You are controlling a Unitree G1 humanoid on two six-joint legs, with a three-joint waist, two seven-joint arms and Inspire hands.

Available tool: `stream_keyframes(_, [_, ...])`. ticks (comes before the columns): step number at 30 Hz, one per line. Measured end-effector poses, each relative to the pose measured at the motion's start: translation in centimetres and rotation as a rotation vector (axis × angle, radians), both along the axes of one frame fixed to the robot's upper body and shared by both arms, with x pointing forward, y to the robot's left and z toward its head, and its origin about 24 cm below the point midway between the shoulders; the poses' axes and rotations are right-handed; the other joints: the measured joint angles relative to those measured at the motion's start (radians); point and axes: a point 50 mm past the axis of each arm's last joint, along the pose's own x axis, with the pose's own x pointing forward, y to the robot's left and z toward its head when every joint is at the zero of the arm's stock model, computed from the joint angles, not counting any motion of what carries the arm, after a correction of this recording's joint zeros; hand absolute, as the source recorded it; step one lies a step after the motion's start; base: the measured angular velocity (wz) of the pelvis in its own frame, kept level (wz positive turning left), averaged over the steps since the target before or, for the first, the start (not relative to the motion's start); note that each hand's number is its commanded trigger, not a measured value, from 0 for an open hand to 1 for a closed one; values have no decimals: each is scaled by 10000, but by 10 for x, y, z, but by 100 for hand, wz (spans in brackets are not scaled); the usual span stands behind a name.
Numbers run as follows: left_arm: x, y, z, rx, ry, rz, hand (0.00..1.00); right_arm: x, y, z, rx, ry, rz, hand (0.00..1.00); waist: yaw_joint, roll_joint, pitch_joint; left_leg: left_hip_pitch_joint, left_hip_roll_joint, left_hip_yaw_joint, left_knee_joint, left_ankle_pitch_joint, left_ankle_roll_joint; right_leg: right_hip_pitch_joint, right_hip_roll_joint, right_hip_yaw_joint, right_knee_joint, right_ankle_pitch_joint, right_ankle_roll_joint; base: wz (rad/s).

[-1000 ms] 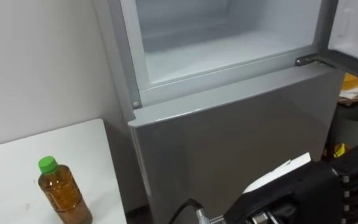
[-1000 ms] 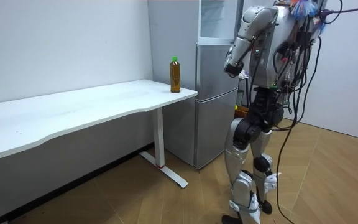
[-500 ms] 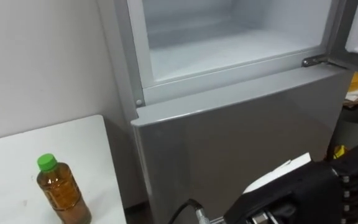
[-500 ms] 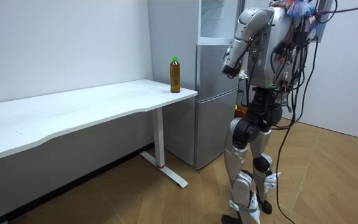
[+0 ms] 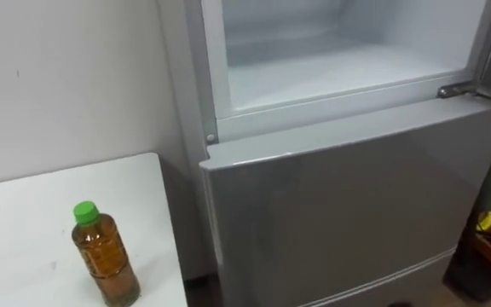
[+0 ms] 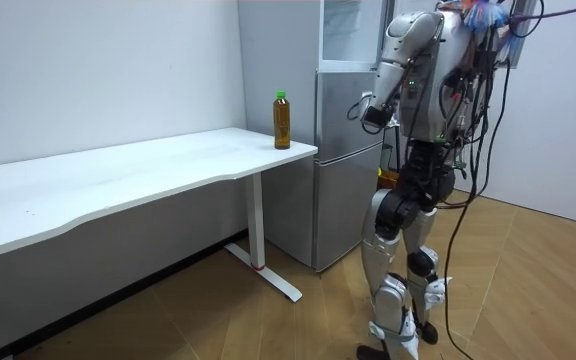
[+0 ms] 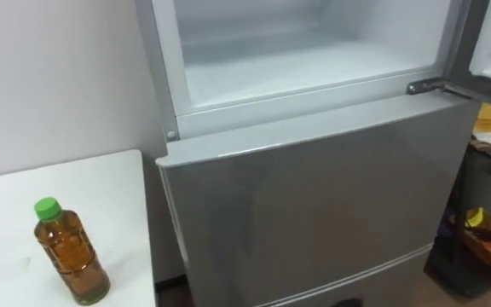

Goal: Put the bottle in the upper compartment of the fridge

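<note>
Bottle (image 5: 103, 263) stands upright on the table (image 5: 15, 230) beside the open upper fridge (image 5: 339, 68); the raised left hand's (image 6: 370, 113) state I cannot tell.

Your table (image 5: 24, 205) comes in on the left, a white top set against the wall. The bottle (image 5: 105, 260) stands upright on it, green cap up and amber liquid inside, near the corner closest to the fridge (image 5: 348, 213). In the room view you can see that top running long to the room view's left, carried on a white leg whose foot sits on the wood floor (image 6: 268, 320). The fridge stands on that same floor, just beside the table's end. Its upper compartment (image 5: 339, 72) is open, showing a white inner floor.
</note>
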Motion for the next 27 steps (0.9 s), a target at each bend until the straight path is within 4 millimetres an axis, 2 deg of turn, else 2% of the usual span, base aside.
stream_keyframes(1, [-3, 7, -9, 390, 218, 239, 0, 0, 0, 0, 8, -16, 11, 0, 58, -4, -20, -6, 2, -14, -4, 1, -2, -17, 6, 3, 22, -7, -8, 0])
stream_keyframes(3, [-16, 38, -43, 1669, 1262, 1316, 0, -1, 0, 0, -15, 14, 71, 0, 366, -136, -81, -7, 11, -101, -16, 5, -10, 9, 18, -40, 24, -16, -18, 6])
stream_keyframes(6, [-34, 70, -78, 3172, 2334, 2348, 0, -7, -1, -1, -48, 113, 63, 0, 766, -314, -91, 54, 17, -206, -11, 5, -24, 132, 22, -210, 36, -12, -21, 14])
stream_keyframes(9, [-47, 91, -97, 4150, 3035, 3055, 0, -6, 0, -1, -49, 94, 129, 0, 1060, -348, -85, 51, 14, -361, -16, 0, -31, 187, 13, -463, 49, -11, -22, 13])
stream_keyframes(14, [-68, 107, -118, 4700, 3822, 4177, 0, -5, 1, -1, -198, 103, 441, 0, 1119, -304, -93, 64, 6, -555, -19, 4, -51, 303, 16, -599, 32, -12, -22, 10])
stream_keyframes(18, [-85, 109, -130, 4936, 4345, 4350, 0, -10, 1, -2, -187, 165, 468, 0, 1241, -262, -122, 106, 11, -558, -34, 8, -58, 306, 28, -590, 25, -12, -22, 0])
stream_keyframes(22, [-98, 114, -139, 5106, 4711, 5006, 0, -16, 0, -3, -182, 240, 435, 0, 1314, -267, -124, 94, 12, -562, -39, 11, -63, 334, 26, -640, 26, -12, -22, 0])
stream_keyframes(27, [-114, 126, -146, 5519, 4950, 6036, 0, -22, 0, -5, -259, 231, 368, 0, 1369, -278, -114, 261, 10, -672, -118, 6, -71, 555, 17, -925, 16, -13, -20, 6])
